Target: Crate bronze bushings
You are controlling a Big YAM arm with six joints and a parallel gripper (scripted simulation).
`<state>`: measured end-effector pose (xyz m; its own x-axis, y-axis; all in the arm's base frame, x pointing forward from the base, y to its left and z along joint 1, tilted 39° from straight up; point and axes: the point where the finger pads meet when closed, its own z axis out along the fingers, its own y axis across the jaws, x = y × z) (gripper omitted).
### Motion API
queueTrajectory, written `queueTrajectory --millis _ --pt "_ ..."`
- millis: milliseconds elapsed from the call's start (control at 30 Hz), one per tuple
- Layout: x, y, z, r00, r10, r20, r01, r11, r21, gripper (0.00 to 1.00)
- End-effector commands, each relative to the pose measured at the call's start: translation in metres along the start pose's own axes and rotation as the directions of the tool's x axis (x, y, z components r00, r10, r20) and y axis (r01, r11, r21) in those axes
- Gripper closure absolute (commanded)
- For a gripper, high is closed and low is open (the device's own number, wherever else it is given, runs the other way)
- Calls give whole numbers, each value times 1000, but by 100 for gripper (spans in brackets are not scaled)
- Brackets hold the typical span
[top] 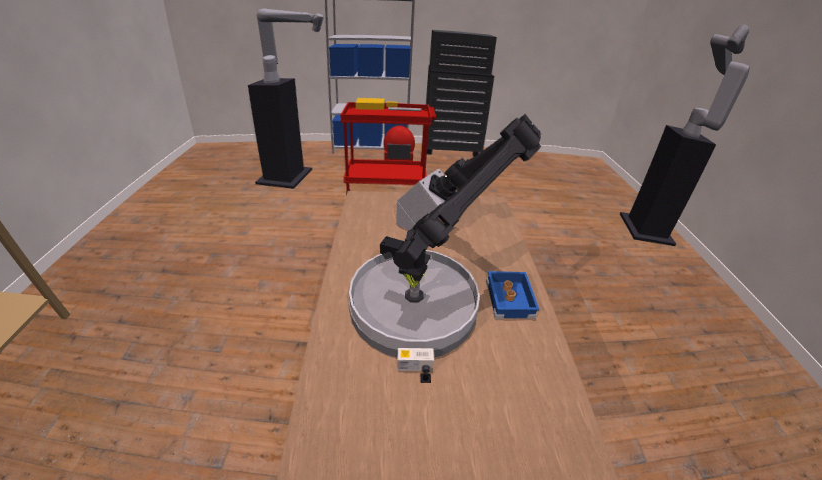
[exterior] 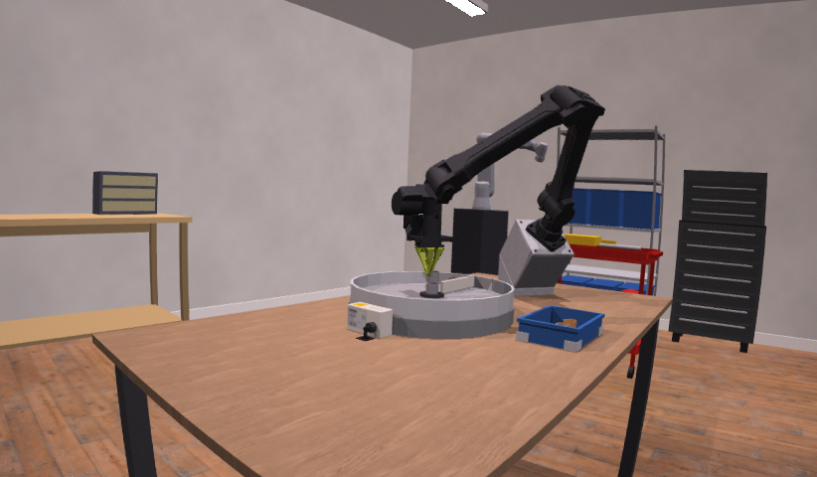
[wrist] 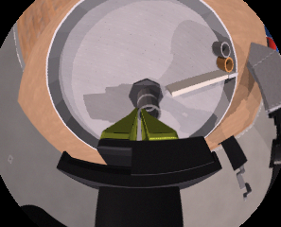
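My gripper [top: 413, 286] [exterior: 428, 273] [wrist: 139, 111] is low over the middle of the turning table [top: 354, 315] [exterior: 460, 308] [wrist: 53, 71]. It is shut on the near wall of a grey steel bushing [exterior: 435, 275] [wrist: 153, 113], just over the central post; whether the bushing touches the post is unclear. A bronze bushing [wrist: 225, 64] stands on the turning table beside the light bar, near the rim, with another steel bushing [wrist: 221, 48] next to it. Two bronze bushings [top: 508, 284] [top: 511, 295] lie in the blue crate [top: 492, 297] [exterior: 549, 333].
A light bar [exterior: 458, 284] [wrist: 199, 84] runs from near the post to the turning table's raised rim. A small white box [top: 415, 359] [exterior: 370, 319] with a black knob stands at the turning table's front. The crate is beside the turning table, to its right.
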<state>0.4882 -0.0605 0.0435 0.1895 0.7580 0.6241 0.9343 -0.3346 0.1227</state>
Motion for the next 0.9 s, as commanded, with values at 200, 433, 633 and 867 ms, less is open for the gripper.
queueTrajectory --millis 200,433,633,867 --pt "14 22 -23 999 -34 7 35 998 -59 100" --pt "14 22 -23 999 -34 7 35 998 -59 100" --pt "14 22 -23 999 -34 7 35 998 -59 100" --pt "16 21 -20 999 -38 6 39 997 -59 100"
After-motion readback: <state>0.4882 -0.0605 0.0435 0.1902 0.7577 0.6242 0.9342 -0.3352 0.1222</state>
